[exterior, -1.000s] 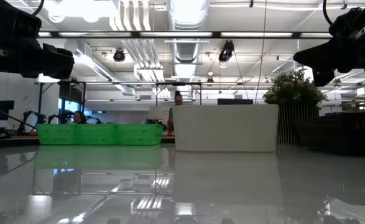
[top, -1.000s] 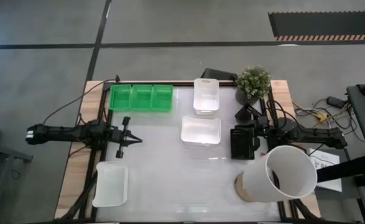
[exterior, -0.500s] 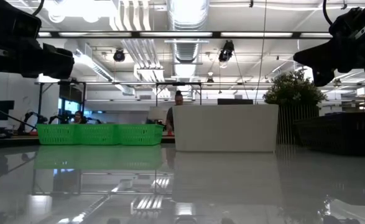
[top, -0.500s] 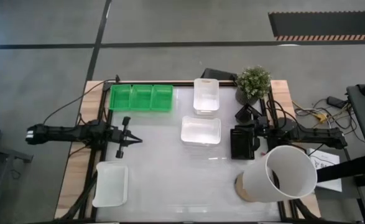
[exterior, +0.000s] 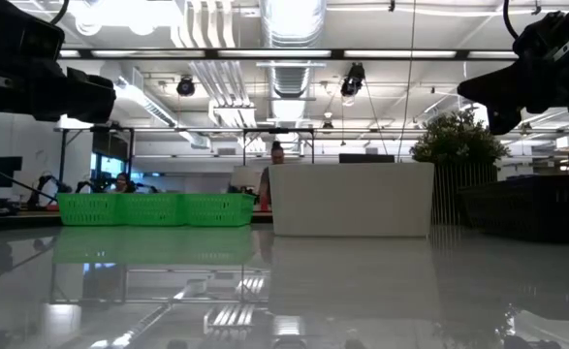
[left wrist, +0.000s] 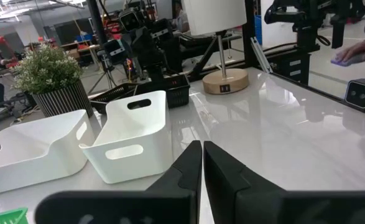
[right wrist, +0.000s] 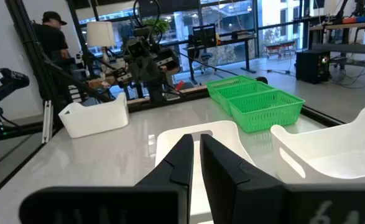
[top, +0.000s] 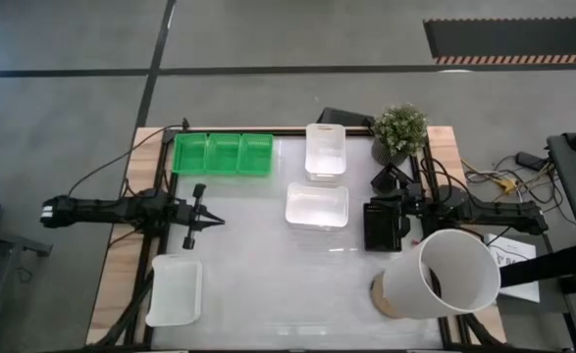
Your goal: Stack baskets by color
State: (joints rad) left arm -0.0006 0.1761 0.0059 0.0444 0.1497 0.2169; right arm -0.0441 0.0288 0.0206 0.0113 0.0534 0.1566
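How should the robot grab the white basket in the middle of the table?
Probably by a long side wall of the middle white basket, coming from above: it sits upright and open-topped, so one finger fits inside and one outside the thin rim.

Glossy white tabletop (top: 268, 275), green mesh plastic baskets (top: 223, 154), wooden edges (top: 111, 275)

Bright ceiling lights (exterior: 294, 15) throw glare and mirror-like reflections across the glossy white table (exterior: 284, 291).
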